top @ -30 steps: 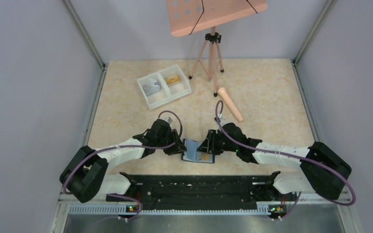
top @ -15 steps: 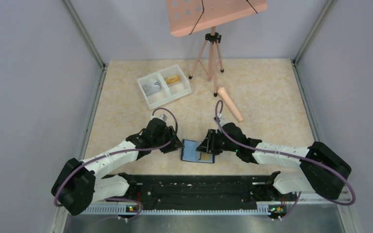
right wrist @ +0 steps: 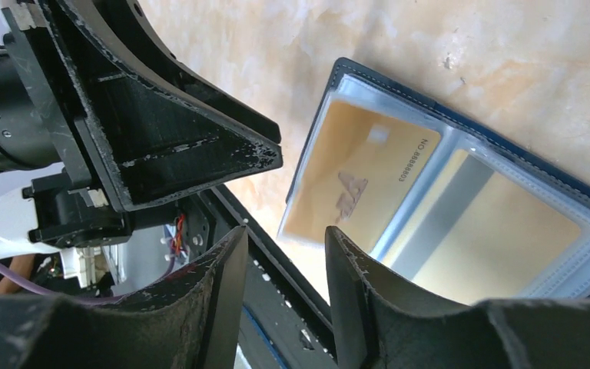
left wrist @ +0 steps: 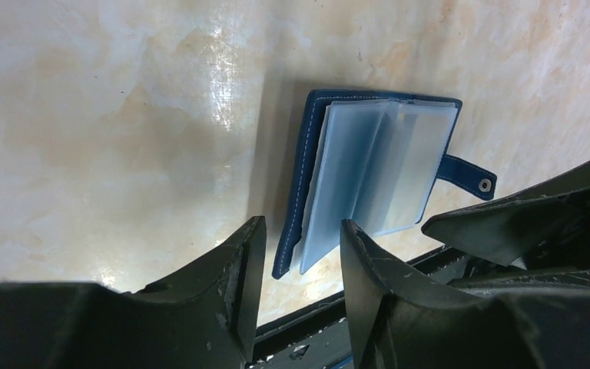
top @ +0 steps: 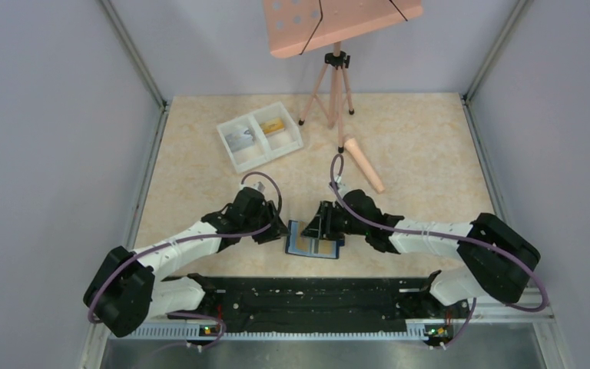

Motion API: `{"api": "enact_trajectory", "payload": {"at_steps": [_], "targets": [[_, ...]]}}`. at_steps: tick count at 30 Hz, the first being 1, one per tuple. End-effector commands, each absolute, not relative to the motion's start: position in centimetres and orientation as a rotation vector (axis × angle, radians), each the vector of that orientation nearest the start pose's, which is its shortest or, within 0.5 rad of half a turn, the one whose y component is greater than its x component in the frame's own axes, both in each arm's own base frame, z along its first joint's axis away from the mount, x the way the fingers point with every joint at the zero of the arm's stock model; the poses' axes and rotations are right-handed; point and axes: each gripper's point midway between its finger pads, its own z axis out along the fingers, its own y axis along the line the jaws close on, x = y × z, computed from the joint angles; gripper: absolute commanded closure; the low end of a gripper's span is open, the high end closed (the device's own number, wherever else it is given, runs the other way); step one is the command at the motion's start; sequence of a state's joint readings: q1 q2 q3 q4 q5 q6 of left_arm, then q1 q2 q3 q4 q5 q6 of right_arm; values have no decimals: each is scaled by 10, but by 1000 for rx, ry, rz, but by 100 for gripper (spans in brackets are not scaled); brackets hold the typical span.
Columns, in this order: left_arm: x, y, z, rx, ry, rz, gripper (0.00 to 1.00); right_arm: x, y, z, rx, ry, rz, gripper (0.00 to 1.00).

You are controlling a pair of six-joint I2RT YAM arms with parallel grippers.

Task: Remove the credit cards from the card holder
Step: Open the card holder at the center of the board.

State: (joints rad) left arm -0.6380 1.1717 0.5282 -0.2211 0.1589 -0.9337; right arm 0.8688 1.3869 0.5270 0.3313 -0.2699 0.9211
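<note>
Blue card holder (top: 313,244) | beside left end effector (left wrist: 301,224), under right end effector (right wrist: 286,231) | both parted

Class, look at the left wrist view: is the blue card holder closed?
No, the card holder lies open, its clear sleeves showing.

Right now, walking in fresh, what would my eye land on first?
An open blue card holder lies at the front of the table, yellow-orange credit cards showing in its clear sleeves. The left hand and right hand, both black with fingers apart, flank it closely. Farther back sit a white tray and a pink tripod stand.
</note>
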Motion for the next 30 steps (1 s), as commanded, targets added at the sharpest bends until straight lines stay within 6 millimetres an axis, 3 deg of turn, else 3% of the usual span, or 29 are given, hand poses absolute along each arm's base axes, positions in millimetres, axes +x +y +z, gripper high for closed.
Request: {"api": "enact_trajectory", "payload": {"at_steps": [1,6,11,25,30], "targets": [[205,-220,65,-319,2559,-818,54,181,350,111,-175,2307,1346,57],[207,-218,67,-315,2556,-792,54,181,346,107,-186,2323,1307,57],[206,-228,68,-261,2563,-855,55,184,337,100,-178,2343,1236,58],[201,-249,49,-195,2623,-971,56,205,327,82,-129,2363,1202,65],[200,-248,40,-188,2646,-953,64,207,324,68,-118,2394,1190,67]]}}
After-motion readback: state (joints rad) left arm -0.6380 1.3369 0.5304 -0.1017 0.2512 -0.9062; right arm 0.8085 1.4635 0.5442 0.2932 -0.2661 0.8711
